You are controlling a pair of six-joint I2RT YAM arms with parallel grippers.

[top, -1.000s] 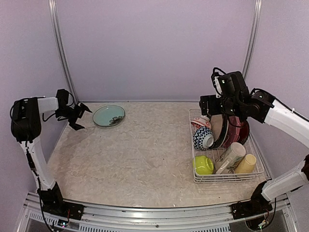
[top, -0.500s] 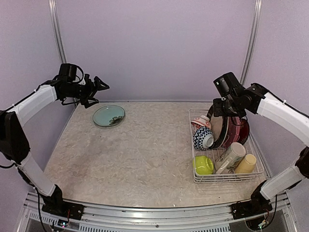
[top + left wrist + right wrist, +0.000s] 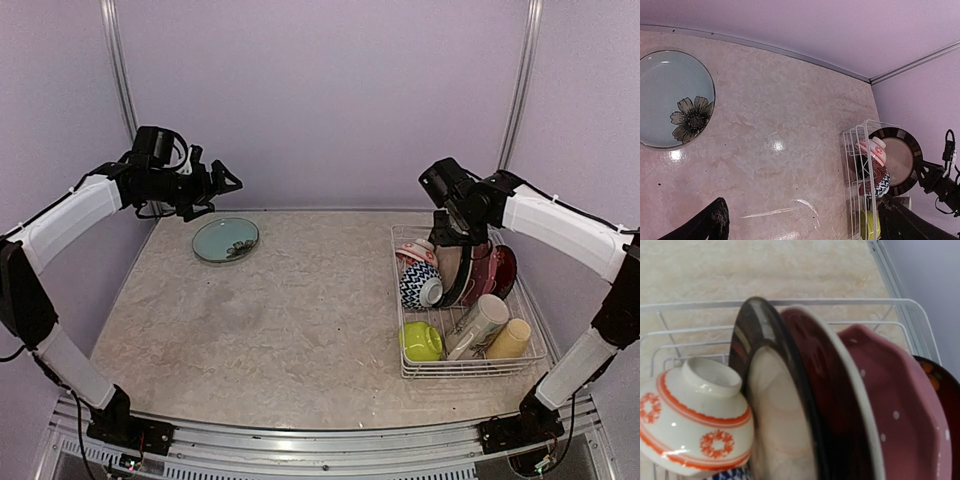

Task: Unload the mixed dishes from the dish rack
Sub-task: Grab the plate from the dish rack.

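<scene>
Beige marbled table (image 3: 300, 320) carried the white wire dish rack (image 3: 470, 372) at its 4 o'clock side. Upright at the rack's 12 o'clock end stood a black-rimmed cream plate (image 3: 455, 270), with dark red plates (image 3: 485, 272) packed against it toward 3 o'clock. A teal flowered plate (image 3: 225, 239) lay flat at the table's 10 o'clock.

A cream mug (image 3: 478, 325) and a yellow mug (image 3: 510, 340) lay at the rack's 5 o'clock. A lime-green bowl (image 3: 422, 341) sat at 7, a blue-chevron bowl (image 3: 420, 287) at 9 and a red-patterned bowl (image 3: 417, 253) just beside it at 11.

The right gripper (image 3: 447, 228) hung at the cream plate's top edge; whether its jaws gripped it could not be told. The left gripper (image 3: 222, 195) hovered above the teal plate, spread wide and holding nothing.
</scene>
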